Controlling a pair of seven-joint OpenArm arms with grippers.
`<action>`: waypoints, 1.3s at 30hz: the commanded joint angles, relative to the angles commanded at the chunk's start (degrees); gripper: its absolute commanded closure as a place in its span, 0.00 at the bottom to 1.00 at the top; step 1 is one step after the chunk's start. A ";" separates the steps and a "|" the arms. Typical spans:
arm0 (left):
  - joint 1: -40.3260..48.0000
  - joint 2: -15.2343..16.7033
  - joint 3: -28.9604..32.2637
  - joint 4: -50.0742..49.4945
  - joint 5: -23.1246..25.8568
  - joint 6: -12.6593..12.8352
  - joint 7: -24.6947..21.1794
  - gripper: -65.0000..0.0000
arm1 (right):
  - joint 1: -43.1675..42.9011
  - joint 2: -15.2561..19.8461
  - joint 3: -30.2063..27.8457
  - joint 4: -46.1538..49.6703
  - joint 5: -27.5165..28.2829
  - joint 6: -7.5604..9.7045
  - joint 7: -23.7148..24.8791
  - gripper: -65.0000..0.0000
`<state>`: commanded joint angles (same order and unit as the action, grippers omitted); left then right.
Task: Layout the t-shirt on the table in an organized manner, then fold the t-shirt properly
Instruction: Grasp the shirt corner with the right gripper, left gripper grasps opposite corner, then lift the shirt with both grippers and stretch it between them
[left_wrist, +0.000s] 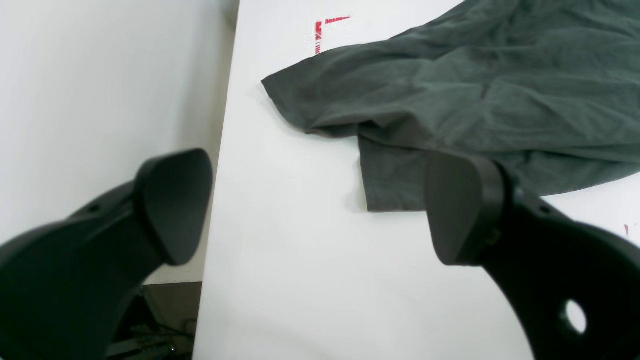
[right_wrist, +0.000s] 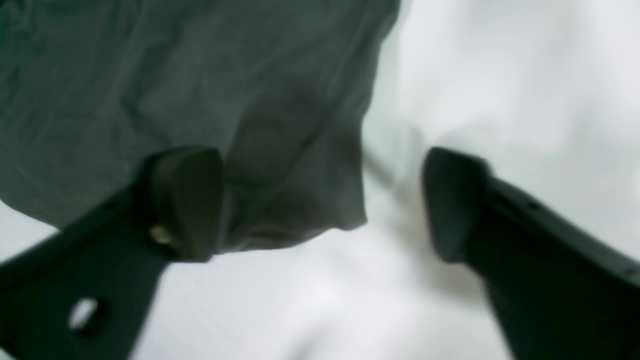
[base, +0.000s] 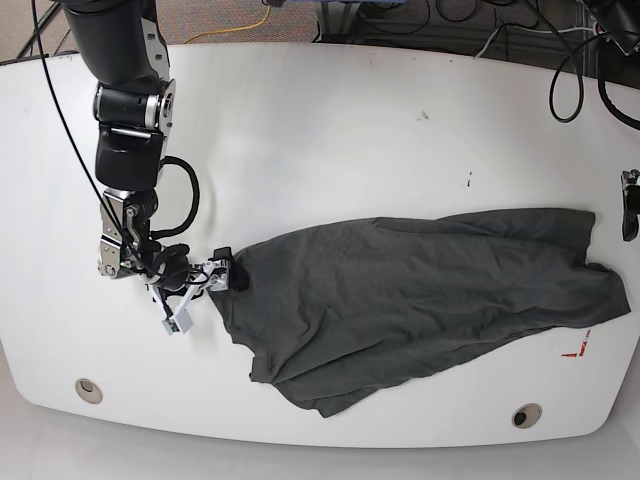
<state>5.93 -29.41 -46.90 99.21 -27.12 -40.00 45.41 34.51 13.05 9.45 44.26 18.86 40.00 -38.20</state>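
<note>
T-shirt (base: 400, 290) on white table (base: 300, 130), wrinkled and unfolded. Right gripper (right_wrist: 322, 205) at one end of t-shirt, wide open, with hold of nothing. Left gripper (left_wrist: 320, 207) near opposite end, also wide open and empty.

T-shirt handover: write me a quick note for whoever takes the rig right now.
Left gripper: open, empty, at the table's edge.
Right gripper: open, over the shirt's end; the cloth between its fingers isn't pinched as far as I can see.
T-shirt: spread lengthwise across the table, wrinkled, with uneven, overlapping edges.
Done: shirt on the table, partly spread.
Left: straighten and smooth it, then fold. No neat fold yet.
</note>
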 joint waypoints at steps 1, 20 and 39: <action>0.00 0.00 0.00 -0.62 0.00 0.00 0.00 0.00 | -0.09 -0.18 0.00 0.00 0.00 0.00 0.00 0.49; -7.56 -0.53 3.60 -20.92 0.00 0.00 -0.62 0.00 | -0.44 -0.44 0.00 0.00 0.00 0.00 -1.14 1.00; -15.82 -1.67 19.78 -38.51 4.22 0.00 -9.85 0.00 | -0.44 -0.09 0.00 0.35 0.62 0.00 -1.58 1.00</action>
<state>-9.89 -31.08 -27.12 60.70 -22.90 -40.00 35.56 34.07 12.97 9.45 44.62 19.47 40.00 -39.78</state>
